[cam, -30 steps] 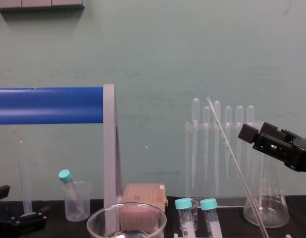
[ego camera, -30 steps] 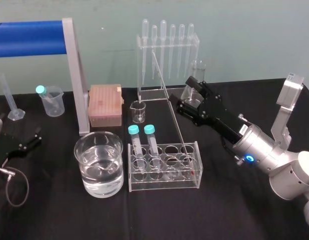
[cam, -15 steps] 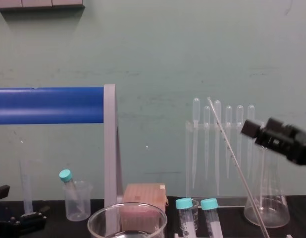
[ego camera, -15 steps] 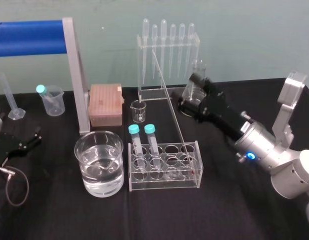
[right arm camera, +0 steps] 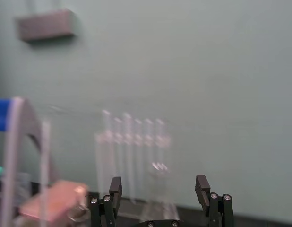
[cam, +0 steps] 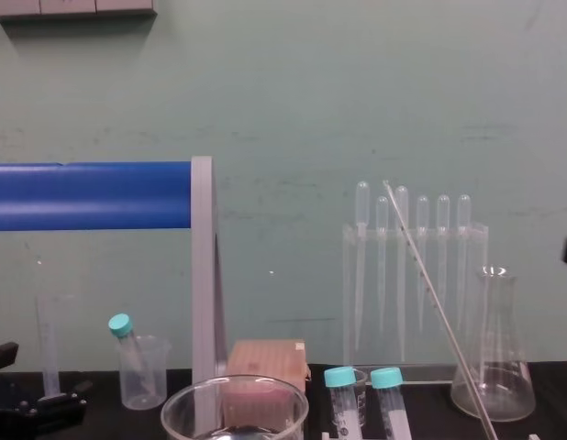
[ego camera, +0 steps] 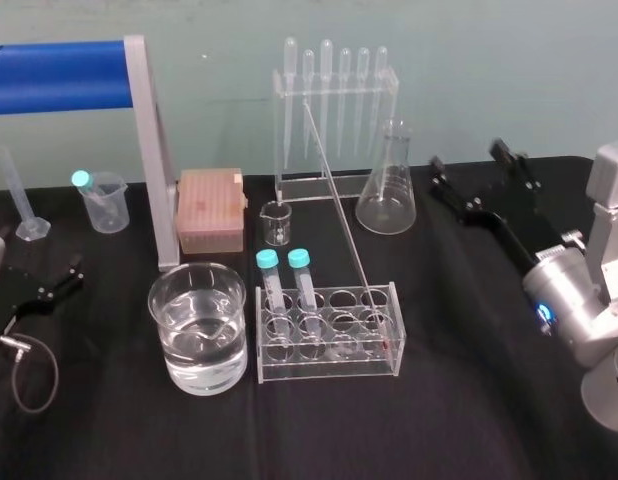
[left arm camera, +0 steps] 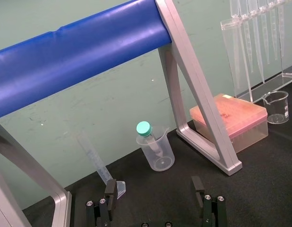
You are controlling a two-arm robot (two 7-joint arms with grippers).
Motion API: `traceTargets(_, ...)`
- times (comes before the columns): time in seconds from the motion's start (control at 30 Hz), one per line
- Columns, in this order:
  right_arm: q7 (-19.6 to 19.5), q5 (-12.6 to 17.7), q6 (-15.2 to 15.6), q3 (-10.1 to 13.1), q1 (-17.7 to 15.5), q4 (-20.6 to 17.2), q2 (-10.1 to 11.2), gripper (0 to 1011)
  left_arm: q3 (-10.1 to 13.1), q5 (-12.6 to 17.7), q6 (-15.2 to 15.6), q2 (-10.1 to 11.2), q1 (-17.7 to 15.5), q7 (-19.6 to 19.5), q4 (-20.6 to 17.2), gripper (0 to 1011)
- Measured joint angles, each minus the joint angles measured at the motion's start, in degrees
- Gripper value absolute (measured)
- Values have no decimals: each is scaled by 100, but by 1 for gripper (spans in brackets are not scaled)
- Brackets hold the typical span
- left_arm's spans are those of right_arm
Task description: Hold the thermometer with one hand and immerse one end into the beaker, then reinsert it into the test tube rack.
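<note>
The long, thin whitish glass thermometer [ego camera: 344, 215] is seated in the clear acrylic test tube rack [ego camera: 329, 368], which is set near the middle of the black tabletop [ego camera: 469, 410]. Its small red tip is seen low at the rack's right-hand end. The rod is tilted back and to the left, so that its upper end is seen in front of the clear stand of bulb-topped plastic pipettes [ego camera: 339, 75] at the tabletop's rear edge. Two teal-capped tubes [ego camera: 269, 262] are held upright in the rack's left-hand holes. The wide clear glass beaker [ego camera: 197, 325], partly filled with clear liquid, is placed just beside the rack's left end, nearer the tabletop's front edge than the pink box [ego camera: 211, 208] behind it.

The right end effector [ego camera: 467, 157] is held off the tabletop towards its right rear corner. It lies to the right of the clear glass conical flask [ego camera: 387, 195] and well apart from the thermometer. Its slim black fingers are spread apart and nothing is gripped between them, as is confirmed in the right wrist view [right arm camera: 158, 187]. The left end effector [ego camera: 64, 280] is parked low at the tabletop's left edge. Its fingers are likewise seen spread and empty in the left wrist view [left arm camera: 154, 189].
</note>
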Motion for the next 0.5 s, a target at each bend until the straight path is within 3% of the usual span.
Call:
traceTargets(0.17, -339, -87, 410, 81, -166, 67, -171, 1003, 0, 0, 0, 0, 0, 0, 0, 1008)
traceTargets(0.5, -340, -86, 553, 118, -195, 255, -346, 1003, 0, 0, 0, 0, 0, 0, 0, 1008)
